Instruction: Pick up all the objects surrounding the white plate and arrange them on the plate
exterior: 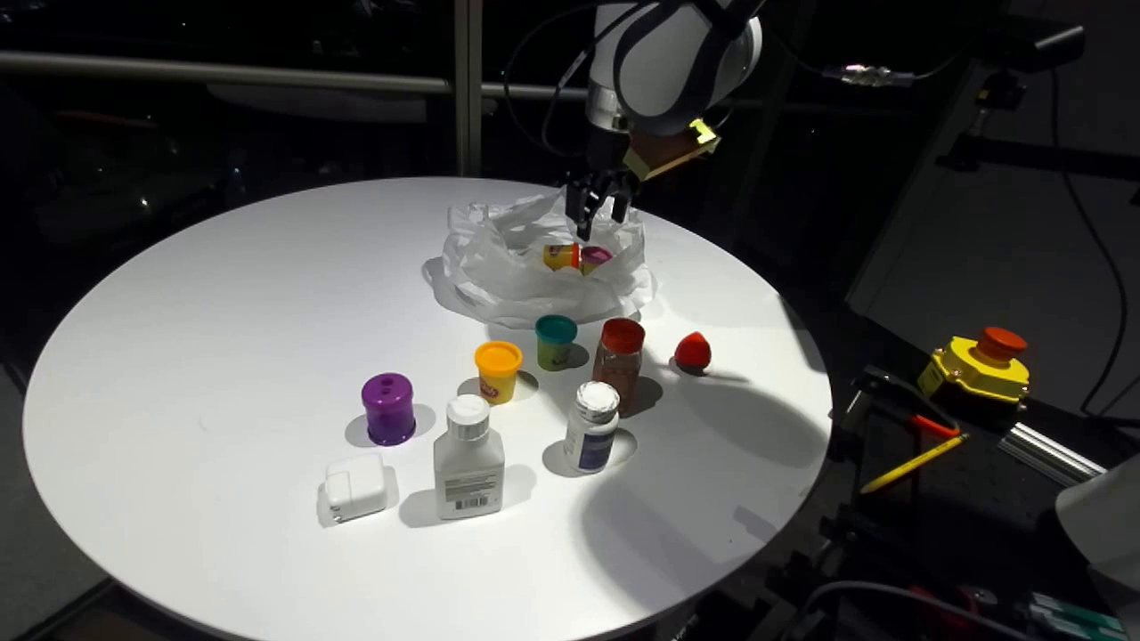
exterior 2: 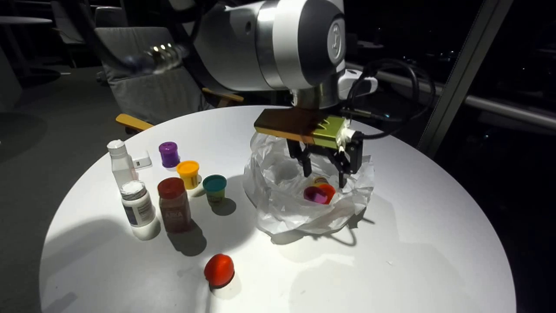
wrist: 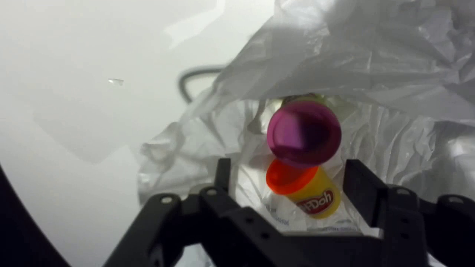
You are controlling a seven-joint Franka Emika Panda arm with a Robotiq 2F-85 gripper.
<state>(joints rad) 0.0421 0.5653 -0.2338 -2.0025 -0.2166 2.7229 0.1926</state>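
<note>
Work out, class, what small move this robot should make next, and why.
Probably lift the fingers straight up, away from the plastic bag: they stand open, gripping nothing, with the purple-lidded tub and red-lidded tub inside the bag, while the teal-lidded tub stands outside on the table.

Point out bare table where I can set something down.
In an exterior view, the round white tabletop has most room between its left rim, the crumpled white plastic bag and the purple plastic cylinder; a smaller strip lies between the tall white plastic bottle and the near rim. Crowded: around the orange-lidded yellow tub.
</note>
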